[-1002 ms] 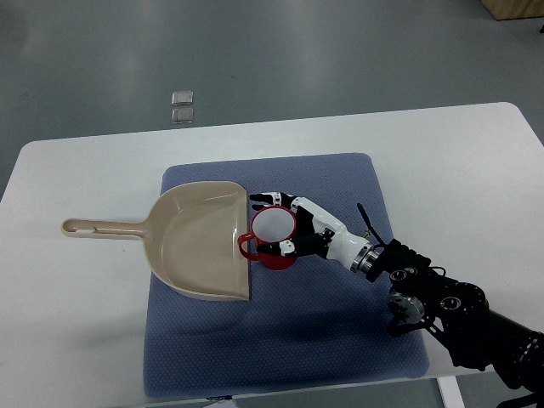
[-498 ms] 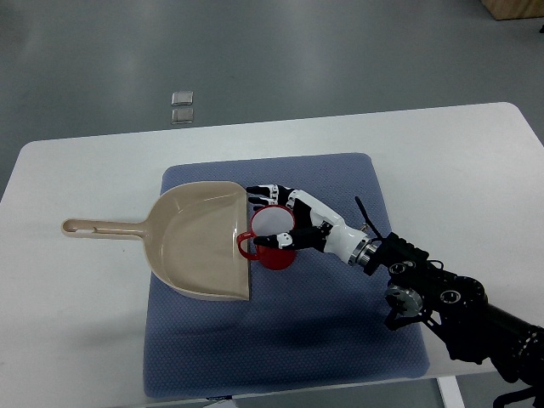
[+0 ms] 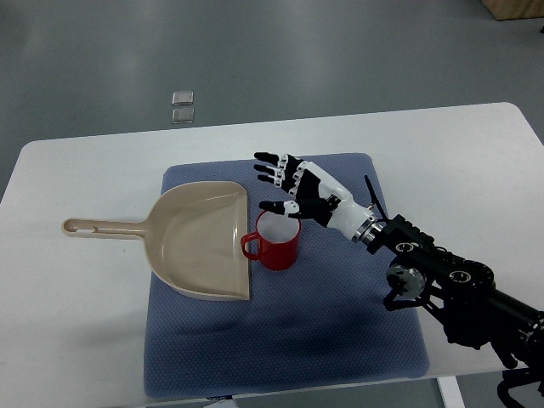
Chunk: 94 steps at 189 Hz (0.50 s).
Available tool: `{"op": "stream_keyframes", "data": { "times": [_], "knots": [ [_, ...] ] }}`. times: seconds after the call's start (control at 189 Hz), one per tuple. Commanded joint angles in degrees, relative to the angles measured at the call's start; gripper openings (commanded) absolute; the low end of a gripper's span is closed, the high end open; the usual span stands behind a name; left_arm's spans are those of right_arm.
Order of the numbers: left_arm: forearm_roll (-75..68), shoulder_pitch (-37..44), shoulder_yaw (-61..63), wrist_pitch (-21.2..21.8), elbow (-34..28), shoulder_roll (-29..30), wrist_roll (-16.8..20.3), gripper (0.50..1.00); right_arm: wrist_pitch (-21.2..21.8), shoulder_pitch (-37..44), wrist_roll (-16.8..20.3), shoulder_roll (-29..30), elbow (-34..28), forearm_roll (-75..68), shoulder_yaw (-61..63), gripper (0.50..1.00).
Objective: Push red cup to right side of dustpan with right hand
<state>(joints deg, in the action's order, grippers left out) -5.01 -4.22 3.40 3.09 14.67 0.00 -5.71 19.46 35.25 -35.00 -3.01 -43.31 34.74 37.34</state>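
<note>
A red cup with a white inside stands upright on the blue mat, its handle touching the open right edge of the beige dustpan. My right hand hovers just above and behind the cup. Its fingers are spread and hold nothing; the thumb tip is over the cup's far rim. The right arm comes in from the lower right. The left arm is not in view.
The dustpan's handle points left onto the white table. Two small grey squares lie on the floor beyond the table's far edge.
My right hand has let go of the cup and lifted up and back, its fingers spreading. The cup stays beside the dustpan's right edge.
</note>
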Motion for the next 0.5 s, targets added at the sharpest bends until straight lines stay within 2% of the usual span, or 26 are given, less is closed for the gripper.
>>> {"op": "stream_keyframes", "data": {
  "times": [0.0, 0.08, 0.17, 0.313, 0.493],
  "knots": [
    [0.0, 0.0, 0.03, -0.01, 0.0, 0.0, 0.0, 1.0, -0.65, 1.84, 1.34, -2.26, 0.42, -11.45, 1.6, 0.934],
    [-0.08, -0.09, 0.03, -0.01, 0.09, 0.0, 0.0, 1.0, -2.5, 3.33, 4.85, -4.37, 0.68, -19.61, 1.86, 0.934],
    [-0.08, -0.09, 0.11, -0.1, 0.62, 0.0, 0.0, 1.0, -2.33, 4.56, 6.44, -6.04, 1.65, -26.73, 1.86, 0.934],
    [-0.08, -0.09, 0.11, -0.01, 0.79, 0.0, 0.0, 1.0, -1.88, 4.65, 6.35, -7.45, 2.35, -32.28, 2.56, 0.934],
    [-0.08, -0.18, -0.06, -0.1, 1.5, 0.0, 0.0, 1.0, 2.42, 3.68, 6.08, -6.92, 2.35, -33.25, 6.34, 0.934]
  ]
}}
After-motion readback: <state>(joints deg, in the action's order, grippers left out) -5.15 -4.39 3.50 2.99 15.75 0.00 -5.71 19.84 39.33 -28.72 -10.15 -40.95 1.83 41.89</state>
